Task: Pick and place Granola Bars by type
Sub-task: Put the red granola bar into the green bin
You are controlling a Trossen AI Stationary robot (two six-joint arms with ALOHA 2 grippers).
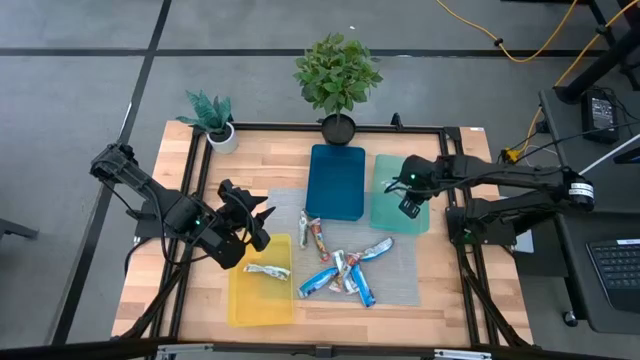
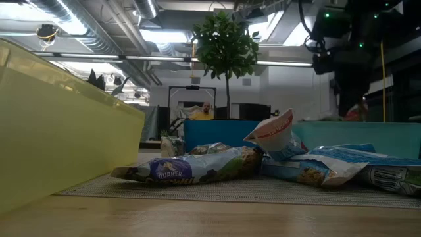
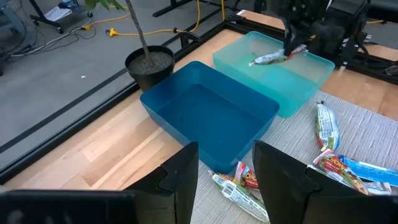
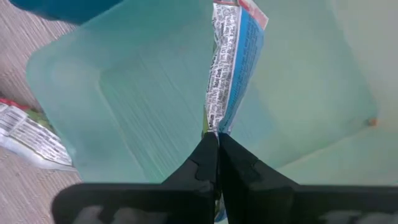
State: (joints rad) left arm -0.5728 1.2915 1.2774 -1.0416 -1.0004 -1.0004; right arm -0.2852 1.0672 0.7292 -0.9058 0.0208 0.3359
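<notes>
My right gripper [image 1: 410, 203] is over the teal tray [image 1: 385, 215], shut on a blue-and-white granola bar [image 4: 231, 56]; the left wrist view shows that bar [image 3: 272, 58] too. My left gripper [image 1: 250, 216] is open above the grey mat's left edge, beside the yellow tray [image 1: 240, 300]. One tan-white bar [image 1: 267, 271] lies flat in the yellow tray. Several bars lie in a loose heap on the mat [image 1: 345, 268], blue ones [image 1: 320, 282] among them. The blue tray [image 1: 336, 180] has nothing in it. My right gripper pinches the bar around its middle between its two shut fingers, coming from above. The bar reaches out past the fingertips over the teal tray's floor, tilted. Whether either end [image 4: 249, 12] touches the tray cannot be told.
A potted plant [image 1: 338, 75] stands at the far edge behind the blue tray, a smaller one [image 1: 212, 118] at the far left corner. A black frame rail [image 1: 330, 127] runs around the table. Bare wood lies near the front edge [image 1: 440, 300].
</notes>
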